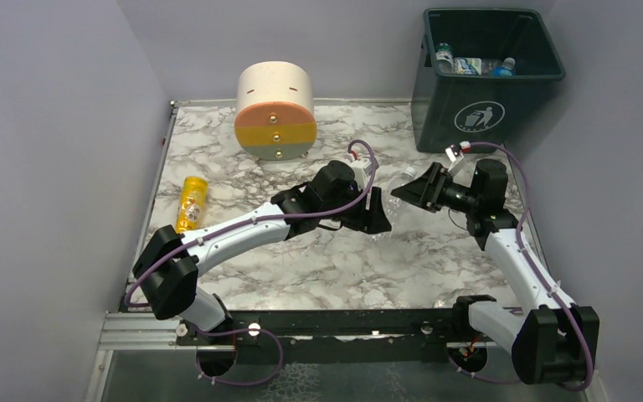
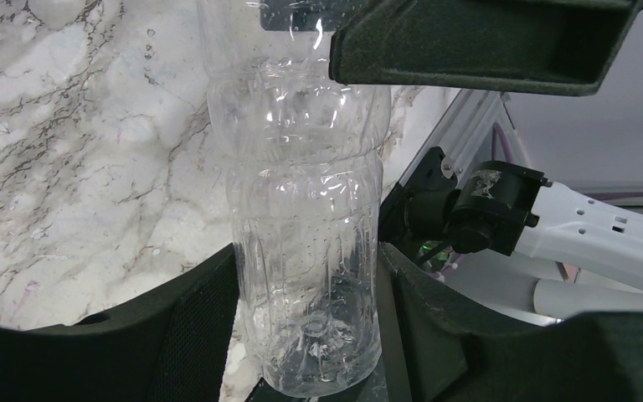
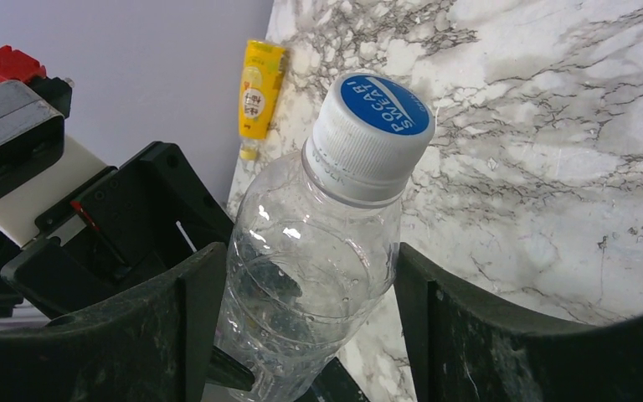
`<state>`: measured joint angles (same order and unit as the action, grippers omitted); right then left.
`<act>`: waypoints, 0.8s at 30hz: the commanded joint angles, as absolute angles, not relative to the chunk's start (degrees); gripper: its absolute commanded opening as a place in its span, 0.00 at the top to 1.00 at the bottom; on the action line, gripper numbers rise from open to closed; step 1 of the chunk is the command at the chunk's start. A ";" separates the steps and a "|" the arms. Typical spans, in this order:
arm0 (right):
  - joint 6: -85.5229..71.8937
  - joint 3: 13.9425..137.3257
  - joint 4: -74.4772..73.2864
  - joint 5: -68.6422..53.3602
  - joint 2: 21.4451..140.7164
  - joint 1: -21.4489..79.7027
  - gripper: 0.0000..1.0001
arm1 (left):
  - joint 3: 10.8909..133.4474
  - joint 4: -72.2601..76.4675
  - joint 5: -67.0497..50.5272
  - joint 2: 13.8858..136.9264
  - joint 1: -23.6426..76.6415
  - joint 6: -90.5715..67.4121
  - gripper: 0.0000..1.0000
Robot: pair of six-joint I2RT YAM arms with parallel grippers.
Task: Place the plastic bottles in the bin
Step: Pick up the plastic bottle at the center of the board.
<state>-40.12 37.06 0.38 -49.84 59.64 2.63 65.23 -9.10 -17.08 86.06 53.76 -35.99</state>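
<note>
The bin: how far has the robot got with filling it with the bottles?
Done: a few bottles already lie in the bin. In hand: one clear bottle sits between both arms' jaws, the left jaws pressed on its body and the right jaws flanking its capped end; whether those grip is unclear. Left: a yellow bottle lies on the table, far left.

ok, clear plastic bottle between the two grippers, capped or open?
Capped. Right wrist view shows the clear plastic bottle with a white screw cap, blue Pocari Sweat top, seated on its neck.
</note>
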 commanded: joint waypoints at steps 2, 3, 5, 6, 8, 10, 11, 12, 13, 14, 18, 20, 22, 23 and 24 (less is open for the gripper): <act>-40.32 36.38 2.87 -49.66 59.97 2.99 0.33 | 66.80 -7.38 -16.70 85.83 54.40 -36.12 0.40; -40.34 36.34 2.85 -49.66 59.90 2.99 0.34 | 66.80 -7.43 -16.74 85.86 54.40 -36.12 0.39; -40.25 36.30 2.81 -49.66 59.88 2.99 0.36 | 66.80 -7.34 -16.87 85.92 54.46 -36.12 0.38; -40.25 36.23 2.81 -49.66 59.86 2.99 0.37 | 66.79 -7.41 -16.87 85.98 54.47 -36.12 0.36; -40.25 36.21 2.82 -49.65 59.84 2.99 0.37 | 66.77 -7.40 -16.83 85.99 54.46 -36.12 0.33; -40.27 36.21 2.80 -49.57 59.77 2.99 0.37 | 66.79 -7.52 -16.70 85.91 54.47 -36.05 0.29; -40.26 36.12 2.81 -49.57 59.72 2.98 0.37 | 66.94 -7.72 -16.63 85.87 54.41 -35.92 0.27; -40.25 36.08 2.76 -49.57 59.69 2.99 0.37 | 67.11 -7.94 -16.54 85.84 54.41 -35.80 0.25; -40.23 36.12 2.81 -49.57 59.68 2.99 0.37 | 67.26 -8.18 -16.38 85.78 54.47 -35.70 0.23; -40.17 36.07 2.75 -49.57 59.74 2.99 0.38 | 67.32 -8.41 -16.17 85.52 54.41 -35.54 0.20; -39.99 36.12 2.59 -49.50 59.91 2.99 0.38 | 67.99 -9.42 -15.43 84.70 54.43 -35.05 0.01; -39.99 36.14 2.59 -49.42 59.96 2.99 0.38 | 68.55 -10.49 -14.80 84.12 54.45 -34.56 0.01; -39.94 36.27 2.59 -49.39 60.05 2.98 0.38 | 68.94 -11.69 -13.80 83.20 54.41 -34.01 0.01; -39.98 36.31 2.57 -49.32 60.09 2.99 0.38 | 69.24 -12.34 -13.27 82.67 54.40 -33.68 0.01; -39.91 36.33 2.55 -49.23 60.14 2.99 0.38 | 69.41 -13.00 -12.74 82.05 54.40 -33.40 0.01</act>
